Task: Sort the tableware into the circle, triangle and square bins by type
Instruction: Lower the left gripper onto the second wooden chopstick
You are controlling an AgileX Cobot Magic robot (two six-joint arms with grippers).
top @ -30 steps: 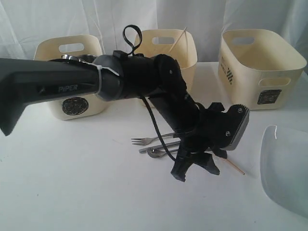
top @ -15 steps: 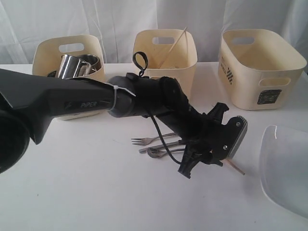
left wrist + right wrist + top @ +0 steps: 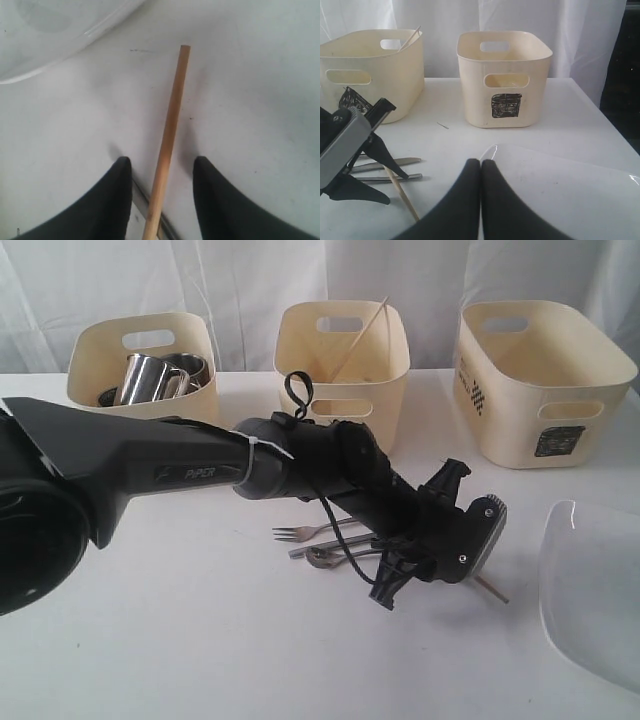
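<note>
On table (image 3: 260, 75), between parted jaws of left gripper (image 3: 161, 161): wooden chopstick (image 3: 172, 110), flat, ungripped. Right gripper (image 3: 481, 167): pressed together, empty. Next: close, lift, deliver to bin (image 3: 390, 380) holding other chopstick (image 3: 365, 328).

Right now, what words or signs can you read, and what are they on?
"PIPER": on the black arm.
Black scribbled square, no letters: on the right tub's front.
Black scribble, partly hidden, shape unclear: on the middle tub.
Dark checked patch on the right tub's side: too blurred to read.
</note>
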